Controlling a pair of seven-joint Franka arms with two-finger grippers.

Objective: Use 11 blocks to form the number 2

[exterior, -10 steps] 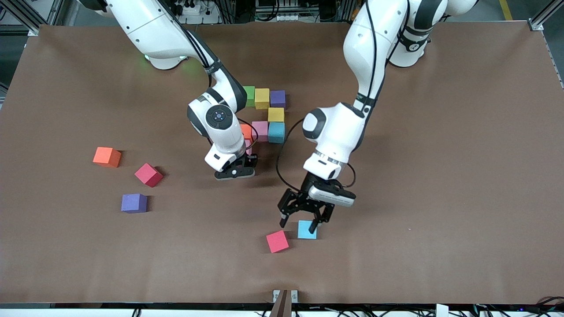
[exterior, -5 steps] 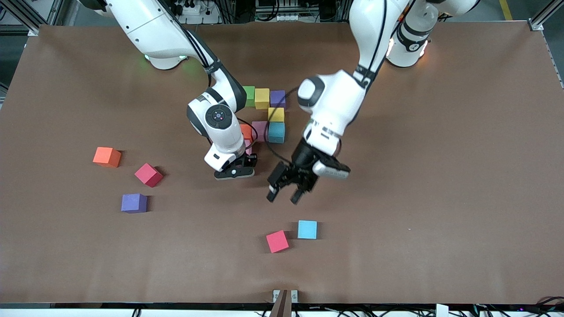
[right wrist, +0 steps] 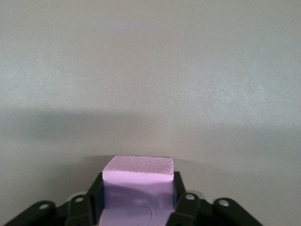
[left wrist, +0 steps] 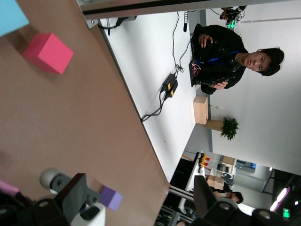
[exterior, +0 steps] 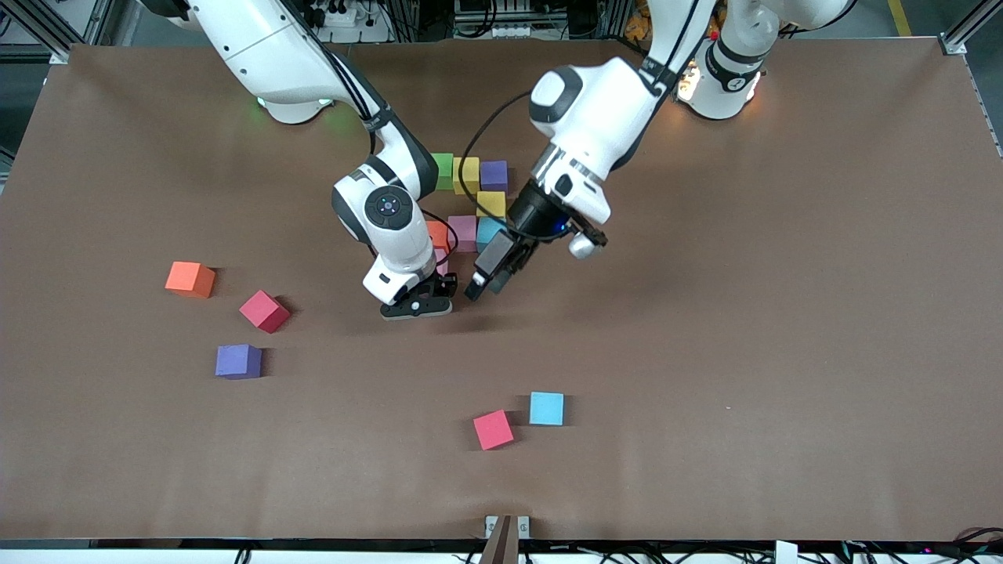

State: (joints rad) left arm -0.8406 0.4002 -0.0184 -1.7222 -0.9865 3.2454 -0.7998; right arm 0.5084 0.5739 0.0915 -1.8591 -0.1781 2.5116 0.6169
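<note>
The partial number 2 shows a row of green, yellow and purple blocks. Nearer the camera come a yellow block, then pink, light blue and orange ones. My right gripper is low at the table beside the orange block, shut on a pink block. My left gripper hangs open and tilted over the table beside the light blue block, with nothing between its fingers.
Loose blocks lie nearer the camera: orange, red and purple toward the right arm's end, and red and light blue mid-table. The left wrist view shows the red block and the purple one.
My left gripper has risen, still open, from the loose light blue block and swung toward the figure. The right arm has stayed put with the pink block.
</note>
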